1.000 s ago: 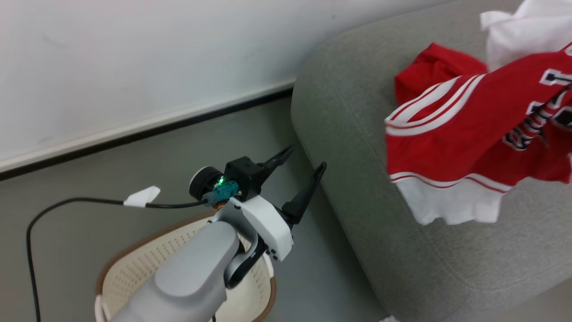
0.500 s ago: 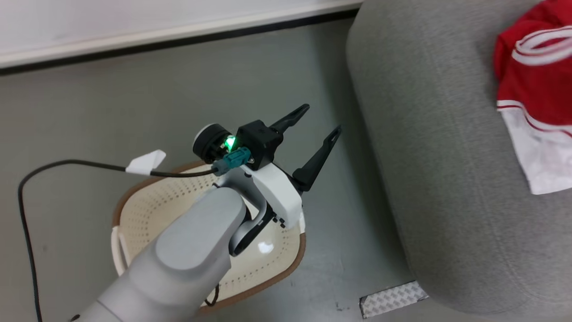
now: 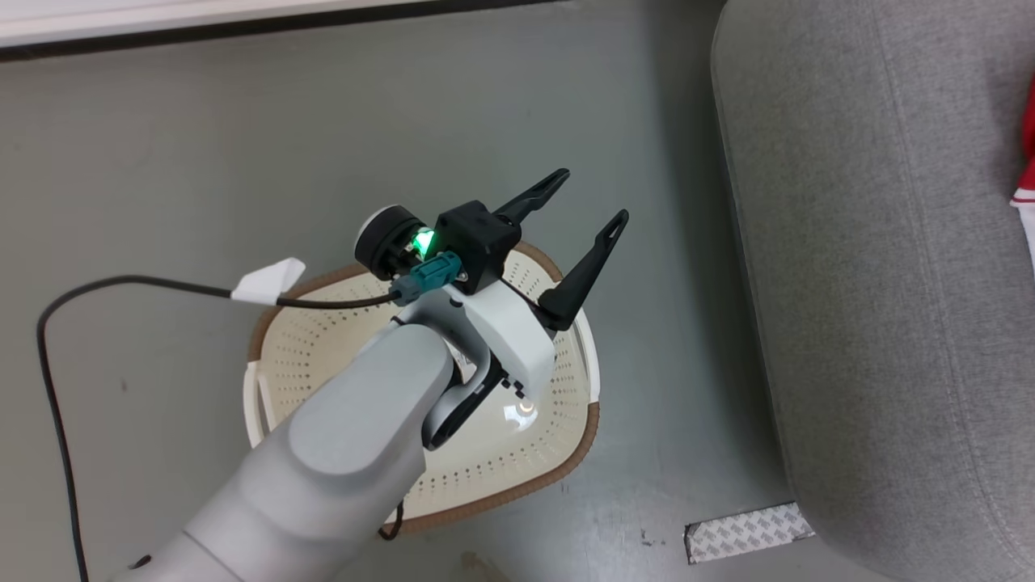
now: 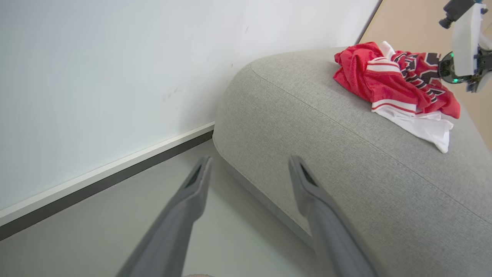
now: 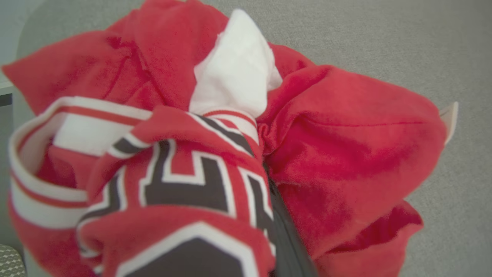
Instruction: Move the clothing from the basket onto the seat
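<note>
Two long dark fingers of the left gripper point(image 3: 589, 200) stand spread wide with nothing between them. It hovers above the far rim of the laundry basket point(image 3: 323, 356), which sits on the grey floor point(image 3: 202, 162) near the sofa point(image 3: 873, 283). Red jersey clothing point(image 4: 388, 84) with white trim and black-and-white lettering lies crumpled on the sofa's top, well apart from the basket. The right gripper point(image 5: 282, 227) is buried in that cloth — one dark finger shows among the folds — and whether it pinches the fabric cannot be told.
</note>
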You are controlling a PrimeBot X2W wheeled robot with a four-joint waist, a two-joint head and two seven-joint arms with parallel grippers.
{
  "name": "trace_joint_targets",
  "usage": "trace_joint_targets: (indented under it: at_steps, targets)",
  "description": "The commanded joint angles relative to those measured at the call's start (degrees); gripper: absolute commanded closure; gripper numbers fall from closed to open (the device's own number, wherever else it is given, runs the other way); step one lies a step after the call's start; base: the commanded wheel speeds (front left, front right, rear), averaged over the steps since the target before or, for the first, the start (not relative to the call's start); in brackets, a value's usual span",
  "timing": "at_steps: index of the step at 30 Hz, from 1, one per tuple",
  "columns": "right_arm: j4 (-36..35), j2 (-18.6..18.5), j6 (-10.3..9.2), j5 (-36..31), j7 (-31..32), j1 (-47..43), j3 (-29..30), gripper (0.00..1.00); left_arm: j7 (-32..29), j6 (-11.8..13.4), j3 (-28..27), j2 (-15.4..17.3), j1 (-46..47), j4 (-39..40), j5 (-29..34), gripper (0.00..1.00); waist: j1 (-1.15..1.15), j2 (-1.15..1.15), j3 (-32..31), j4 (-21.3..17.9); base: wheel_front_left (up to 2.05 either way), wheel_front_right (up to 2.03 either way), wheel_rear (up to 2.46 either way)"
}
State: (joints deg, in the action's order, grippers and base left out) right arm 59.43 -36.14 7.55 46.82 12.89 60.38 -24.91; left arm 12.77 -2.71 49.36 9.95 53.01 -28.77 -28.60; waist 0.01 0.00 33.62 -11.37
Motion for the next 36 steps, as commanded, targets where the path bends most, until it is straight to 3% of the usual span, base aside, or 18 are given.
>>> trace_joint_targets:
  at_steps: [1, 6, 12, 22, 32, 36]
  targets:
    - [1.07, 0.28, -0.13, 0.73, 1.91, -0.78, -1.28, 0.0, 0.65, 0.0, -0.13, 0.17, 0.01, -0.37, -0.09, 0.0, -0.01, 0.0, -0.73, -0.12, 0.0, 0.0, 0.0]
    - [1.22, -0.58, -0.12, 2.02, 3.98, 0.14, -3.82, 0.0, 1.13, -0.17, -0.28, 0.25, -1.31, -1.48, -0.87, 0.0, -0.01, 0.0, -3.66, -1.05, 0.0, 0.0, 0.0]
    - [0.95, -1.6, -0.13, 3.93, 12.07, -0.47, -7.71, 0.0, 1.77, -0.51, -0.63, 0.08, -3.44, -3.04, -1.83, 0.0, -0.01, 0.0, -8.95, -2.71, 0.0, 0.0, 0.0]
    - [-7.86, -6.63, -0.13, 5.88, 19.18, -2.32, -14.16, 0.0, 2.37, -0.72, -2.53, 0.82, -9.7, -4.43, -4.26, 0.0, -0.01, 0.0, -19.42, -5.36, 0.0, 0.0, 0.0]
    - [-28.0, -13.68, -0.13, 10.27, 10.56, -7.23, -15.61, 0.0, 2.39, 0.67, -7.29, 2.11, -16.69, -0.62, -5.27, 0.0, -0.01, 0.0, -27.72, -4.28, 0.0, 0.0, 0.0]
    - [-33.48, -14.86, -0.13, 10.55, 6.07, -9.51, -14.39, 0.0, 2.37, 1.27, -9.21, 3.2, -19.0, 0.62, -5.02, 0.0, -0.01, 0.0, -29.43, -3.41, 0.0, 0.0, 0.0]
